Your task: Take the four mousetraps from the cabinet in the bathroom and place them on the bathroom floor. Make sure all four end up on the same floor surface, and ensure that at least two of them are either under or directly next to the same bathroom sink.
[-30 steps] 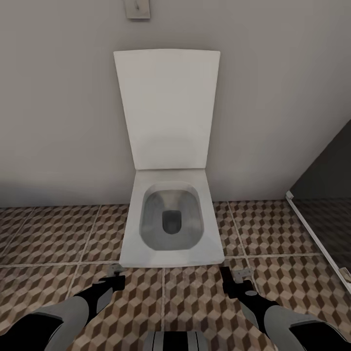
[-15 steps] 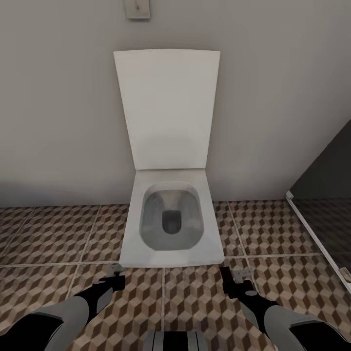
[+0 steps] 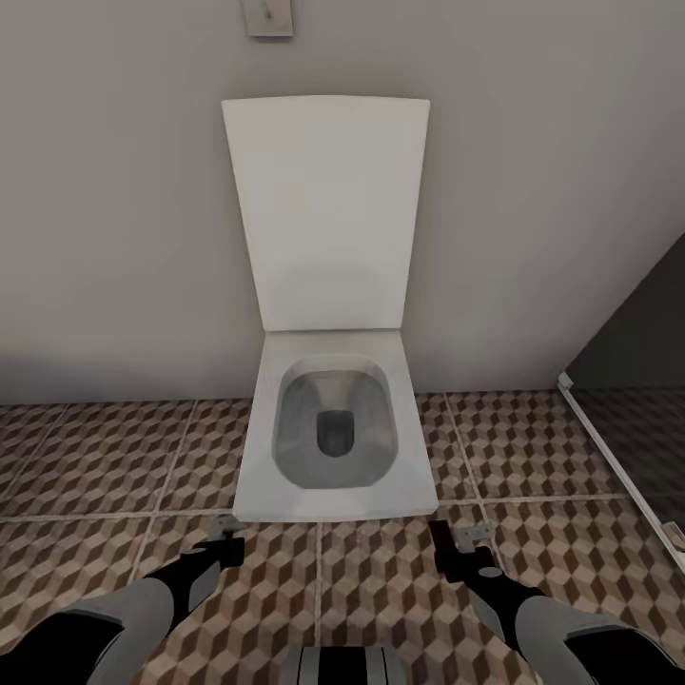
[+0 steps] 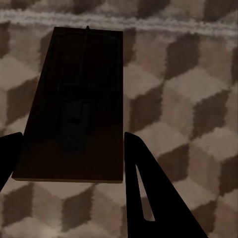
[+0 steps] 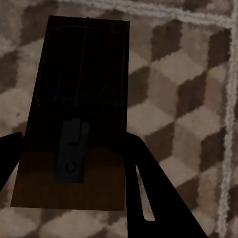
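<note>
Bathroom floor [image 3: 105,457]: large square tiles printed with a brown, beige and cream cube pattern, pale grout lines, matt finish. Plain grey wall behind.

White rectangular toilet [image 3: 335,438]: glossy, hard-edged, lid raised flat against the wall, grey bowl exposed. Stands on the tiles directly ahead of the robot. Not the sink the task names.

Small pale wall plate [image 3: 267,14]: above the lid, detail too small to tell.

Dark glass panel with white frame [image 3: 609,447]: at the right edge, running along the floor.

Left claw [image 3: 226,544]: black, low over the tiles just in front of the toilet base. In the left wrist view its two dark fingers [image 4: 148,198] stand either side of a flat rectangular dark-brown wooden mousetrap [image 4: 77,104] with a thin wire spring and bar; clamped on it by the long edges, held flat above the floor.

Right claw [image 3: 455,540]: mirror position. Gripping a second dark-brown wooden mousetrap [image 5: 79,114] with a small grey metal catch plate, likewise edge-held.

Judgement: both traps are carried level so they can be set down flat; the sink must still be reached.
</note>
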Motion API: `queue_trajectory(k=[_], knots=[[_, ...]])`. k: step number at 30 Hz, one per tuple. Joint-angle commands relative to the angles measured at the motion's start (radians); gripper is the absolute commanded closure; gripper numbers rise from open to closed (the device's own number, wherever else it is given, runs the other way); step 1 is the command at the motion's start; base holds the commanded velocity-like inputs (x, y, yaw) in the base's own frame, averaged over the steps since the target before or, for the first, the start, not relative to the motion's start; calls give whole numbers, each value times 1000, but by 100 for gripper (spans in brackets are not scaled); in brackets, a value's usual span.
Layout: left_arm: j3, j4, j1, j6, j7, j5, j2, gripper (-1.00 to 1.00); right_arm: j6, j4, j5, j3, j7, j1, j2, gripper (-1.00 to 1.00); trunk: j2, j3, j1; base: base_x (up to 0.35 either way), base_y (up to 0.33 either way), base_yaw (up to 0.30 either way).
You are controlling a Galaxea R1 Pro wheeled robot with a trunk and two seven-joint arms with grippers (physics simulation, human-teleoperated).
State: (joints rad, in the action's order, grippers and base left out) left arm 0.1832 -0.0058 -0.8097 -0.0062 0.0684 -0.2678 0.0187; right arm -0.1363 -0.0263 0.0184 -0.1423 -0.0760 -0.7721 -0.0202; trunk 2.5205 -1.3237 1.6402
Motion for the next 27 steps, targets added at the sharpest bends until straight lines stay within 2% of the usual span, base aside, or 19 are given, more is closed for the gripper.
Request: queue_trajectory(k=[1, 27], knots=[[9, 0, 0, -1, 2, -6, 0, 100, -5, -3, 0, -6, -5, -1, 0, 100, 0, -1, 0, 0, 0, 0], [9, 0, 0, -6, 2, -4, 1, 100, -5, -3, 1, -6, -5, -1, 0, 100, 0, -1, 0, 0, 0, 0]])
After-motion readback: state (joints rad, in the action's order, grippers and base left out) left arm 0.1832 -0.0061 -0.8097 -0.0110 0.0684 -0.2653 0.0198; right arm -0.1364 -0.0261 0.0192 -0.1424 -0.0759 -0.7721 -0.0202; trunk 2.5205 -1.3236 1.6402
